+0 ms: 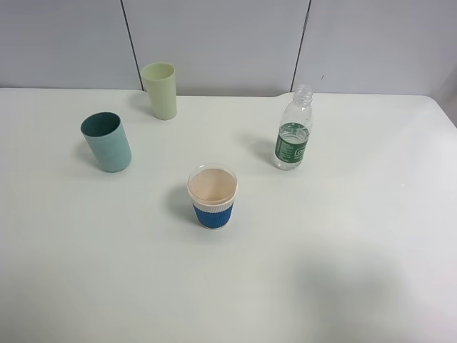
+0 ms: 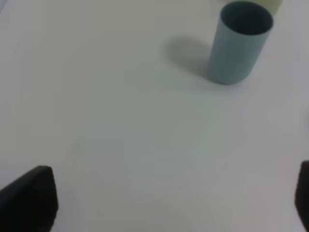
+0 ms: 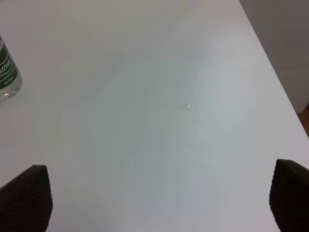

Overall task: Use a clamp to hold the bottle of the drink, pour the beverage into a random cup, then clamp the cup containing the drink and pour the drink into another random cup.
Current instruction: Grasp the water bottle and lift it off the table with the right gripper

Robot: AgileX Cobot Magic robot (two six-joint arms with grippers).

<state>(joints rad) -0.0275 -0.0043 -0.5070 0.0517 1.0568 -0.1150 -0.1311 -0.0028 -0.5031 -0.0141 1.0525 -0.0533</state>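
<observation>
White tabletop (image 1: 343, 271), grey panelled wall (image 1: 214, 43) behind, left pincer (image 2: 166, 198) and right pincer (image 3: 158, 195) both released, spread wide

The small clear plastic bottle (image 1: 293, 136) carries a green label band (image 1: 291, 148) with white print on it, but the lettering is too small and blurred to read. Nothing else shows legible text.
</observation>
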